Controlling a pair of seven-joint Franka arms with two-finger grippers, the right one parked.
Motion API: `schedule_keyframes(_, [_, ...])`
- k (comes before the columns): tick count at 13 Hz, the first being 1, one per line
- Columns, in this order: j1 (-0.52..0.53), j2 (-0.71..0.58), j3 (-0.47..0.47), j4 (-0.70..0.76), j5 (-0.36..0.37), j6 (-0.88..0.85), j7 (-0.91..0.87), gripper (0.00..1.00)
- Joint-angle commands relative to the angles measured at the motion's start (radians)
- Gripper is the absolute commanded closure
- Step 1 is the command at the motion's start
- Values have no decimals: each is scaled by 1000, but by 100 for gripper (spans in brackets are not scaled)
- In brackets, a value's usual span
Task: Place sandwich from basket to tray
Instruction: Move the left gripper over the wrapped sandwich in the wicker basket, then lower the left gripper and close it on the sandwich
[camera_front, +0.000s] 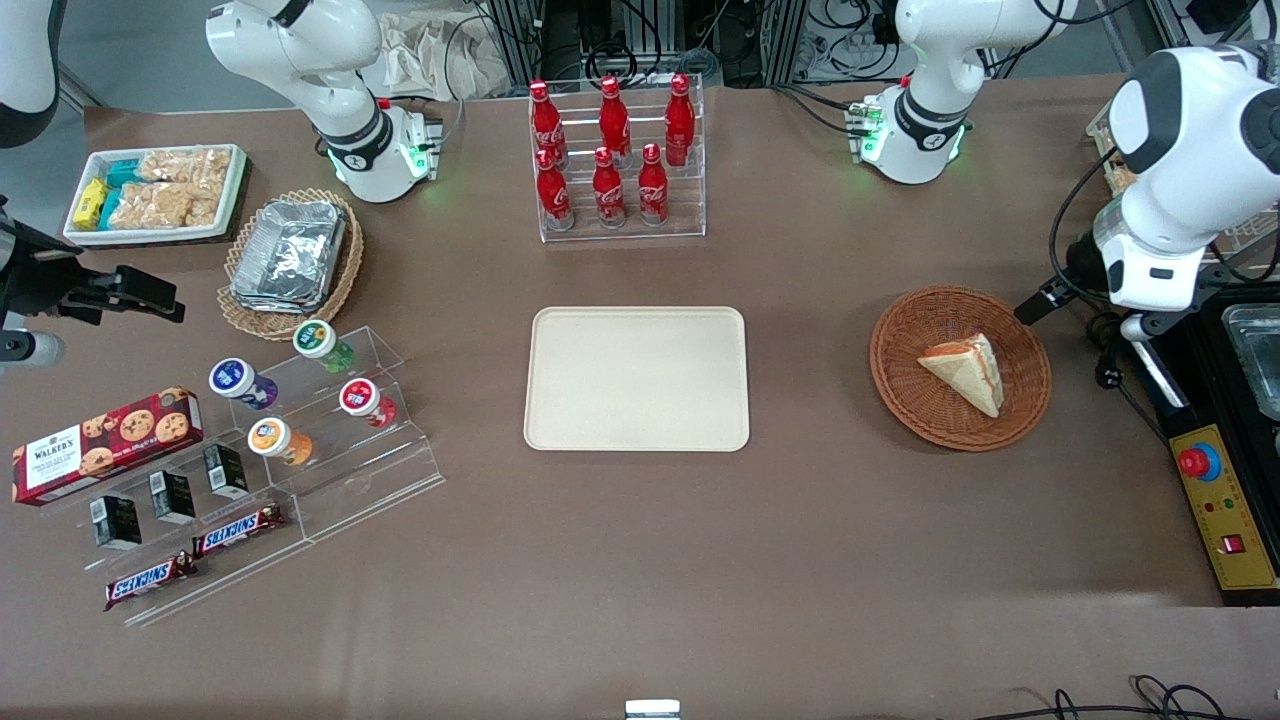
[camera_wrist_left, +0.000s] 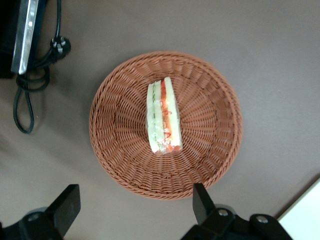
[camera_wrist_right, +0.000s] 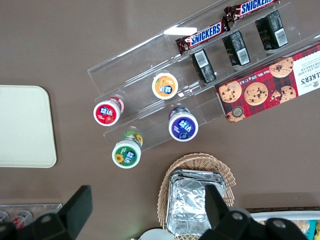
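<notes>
The sandwich (camera_wrist_left: 163, 116) lies in the middle of the basket (camera_wrist_left: 210, 150), resting on its crust edge with the red and green filling edge facing up toward the wrist camera; nothing touches it yet. The gripper (camera_wrist_left: 135, 210) hangs above the basket, jaws spread wide and holding nothing. Before you descend, bring the gripper over the sandwich so that the wedge sits midway between the two fingers (camera_wrist_left: 67, 205). Turn the wrist so the pads close across the two bread faces rather than along the wedge's length; the bread looks soft, so close gently and stop once it is held. Keep the fingertips clear of the woven rim on the way down, as a snag would likely drag the light basket. Lift straight up until the sandwich clears the rim, then carry it toward the parked arm's end of the table to the tray (camera_front: 637, 378), which stands well apart from the basket with bare table between.
</notes>
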Motion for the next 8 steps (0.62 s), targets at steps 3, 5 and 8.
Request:
schedule_keyframes(3, [3, 16, 21, -178, 9, 246, -119, 0])
schedule_keyframes(5, [3, 52, 21, -189, 4, 285, -155, 0])
schedule_keyframes(8, [0, 101, 19, -209, 4, 357, -217, 0])
